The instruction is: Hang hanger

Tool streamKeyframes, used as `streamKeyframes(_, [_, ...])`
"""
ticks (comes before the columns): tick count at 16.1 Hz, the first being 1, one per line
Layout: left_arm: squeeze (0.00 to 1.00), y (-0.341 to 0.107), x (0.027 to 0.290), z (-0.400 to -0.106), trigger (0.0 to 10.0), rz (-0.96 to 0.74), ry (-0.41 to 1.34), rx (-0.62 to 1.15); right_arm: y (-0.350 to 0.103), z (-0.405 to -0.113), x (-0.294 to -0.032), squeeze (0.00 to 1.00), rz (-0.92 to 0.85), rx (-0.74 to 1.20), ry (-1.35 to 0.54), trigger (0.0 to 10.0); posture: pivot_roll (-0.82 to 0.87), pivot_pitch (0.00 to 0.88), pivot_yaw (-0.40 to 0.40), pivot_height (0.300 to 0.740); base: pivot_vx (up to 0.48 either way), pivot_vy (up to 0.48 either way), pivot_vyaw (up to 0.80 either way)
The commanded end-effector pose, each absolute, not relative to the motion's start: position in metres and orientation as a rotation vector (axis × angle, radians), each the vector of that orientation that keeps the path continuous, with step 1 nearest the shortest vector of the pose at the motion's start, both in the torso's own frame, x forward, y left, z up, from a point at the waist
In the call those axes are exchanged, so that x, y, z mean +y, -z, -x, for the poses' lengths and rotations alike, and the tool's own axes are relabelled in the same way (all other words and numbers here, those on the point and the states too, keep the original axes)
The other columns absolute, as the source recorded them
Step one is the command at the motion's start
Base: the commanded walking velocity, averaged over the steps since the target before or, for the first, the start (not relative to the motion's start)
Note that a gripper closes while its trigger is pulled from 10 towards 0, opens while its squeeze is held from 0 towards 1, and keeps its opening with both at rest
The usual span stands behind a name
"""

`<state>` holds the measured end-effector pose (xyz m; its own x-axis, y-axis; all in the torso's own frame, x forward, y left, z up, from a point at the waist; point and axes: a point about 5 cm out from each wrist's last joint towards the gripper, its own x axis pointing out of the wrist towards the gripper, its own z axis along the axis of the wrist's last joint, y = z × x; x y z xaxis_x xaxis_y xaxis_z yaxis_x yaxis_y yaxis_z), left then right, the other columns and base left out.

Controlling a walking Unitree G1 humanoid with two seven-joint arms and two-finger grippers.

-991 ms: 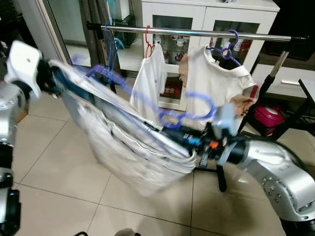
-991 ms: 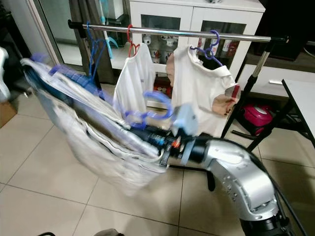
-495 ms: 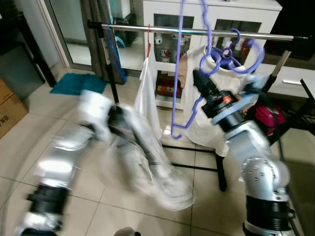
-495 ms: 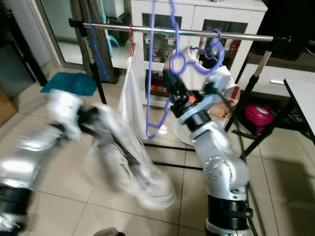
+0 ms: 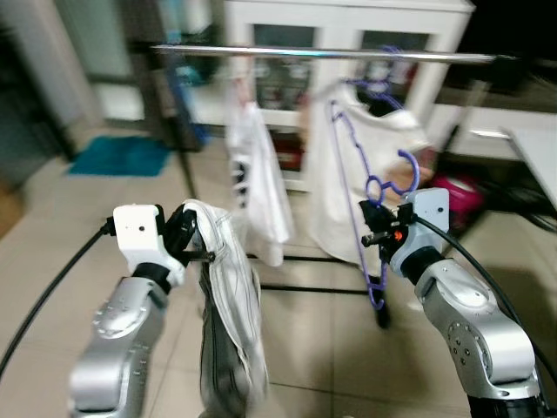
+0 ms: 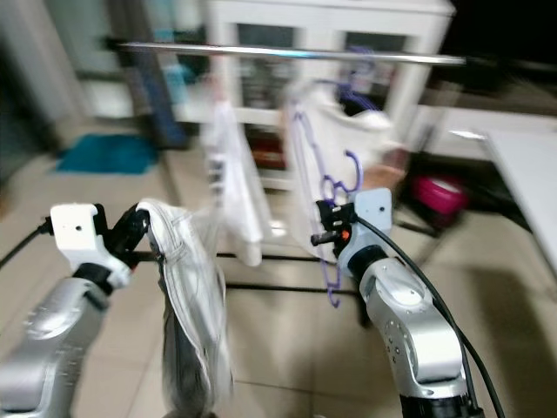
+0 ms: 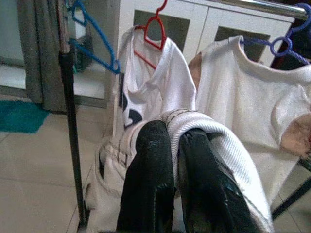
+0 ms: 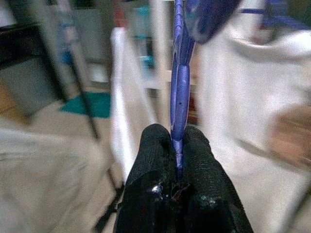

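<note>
Blurred head views, but the main things read ok. Right claw [image 5: 372,233] is pinched tight on a purple hanger [image 5: 350,178], fingers [image 8: 156,160] pressed on the thin plastic w/ no gap in the right wrist view. Hanger hangs nearly upright from the claw, hook end curling up beside it, well below the metal rail [image 5: 322,55] and in front of a white tee [image 7: 252,116] already on the rail on another purple hanger [image 7: 279,44]. Left claw [image 7: 175,145] is closed on a white garment [image 5: 231,296]: ribbed fold sits over and between the two black fingers [image 7: 148,179], rest of the cloth drooping toward the tiled floor [image 5: 322,348]. Second white shirt [image 7: 146,92] hangs on a red hanger [image 7: 156,34]; blue hangers [image 7: 92,39] sit near the rack's upright pole [image 7: 70,121]. White cabinet [image 7: 194,24] behind the rack.
</note>
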<state>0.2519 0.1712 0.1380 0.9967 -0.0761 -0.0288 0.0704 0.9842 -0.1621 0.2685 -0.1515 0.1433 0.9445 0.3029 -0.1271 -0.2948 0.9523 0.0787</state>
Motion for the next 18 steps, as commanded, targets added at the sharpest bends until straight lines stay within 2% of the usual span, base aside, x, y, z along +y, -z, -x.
streamKeyframes(1, [0.00, -0.154, 0.173, -0.255, 10.0, 0.148, -0.024, -0.073, -0.145, -0.267, -0.152, 0.00, -0.056, 0.123, -0.289, 10.0, -0.03, 0.002, 0.030, 0.740, 0.000, 0.000, -0.80])
streamKeyframes(3, [0.00, -0.147, 0.175, -0.254, 10.0, 0.190, -0.166, -0.085, -0.148, -0.267, -0.151, 0.00, -0.054, 0.119, -0.288, 10.0, -0.03, 0.002, 0.030, 0.740, 0.000, 0.000, -0.80])
streamKeyframes(4, [0.00, -0.145, 0.166, -0.252, 10.0, 0.265, -0.114, -0.088, -0.148, -0.267, -0.151, 0.00, -0.056, 0.119, -0.287, 10.0, -0.03, 0.002, 0.029, 0.740, 0.000, 0.000, -0.80])
streamKeyframes(6, [0.00, -0.137, 0.166, -0.254, 10.0, 0.264, -0.140, -0.031, -0.148, -0.267, -0.148, 0.00, -0.060, 0.115, -0.296, 10.0, -0.02, 0.001, 0.032, 0.740, 0.000, 0.000, -0.80])
streamKeyframes(9, [0.00, -0.133, 0.166, -0.252, 10.0, 0.407, -0.112, -0.045, -0.149, -0.266, -0.146, 0.00, -0.064, 0.112, -0.300, 10.0, -0.03, 0.000, 0.040, 0.740, 0.000, 0.000, -0.80])
streamKeyframes(18, [0.00, -0.131, 0.170, -0.248, 10.0, 0.521, -0.106, -0.084, -0.147, -0.264, -0.143, 0.00, -0.073, 0.120, -0.309, 10.0, -0.03, 0.000, 0.047, 0.740, 0.000, 0.000, -0.80])
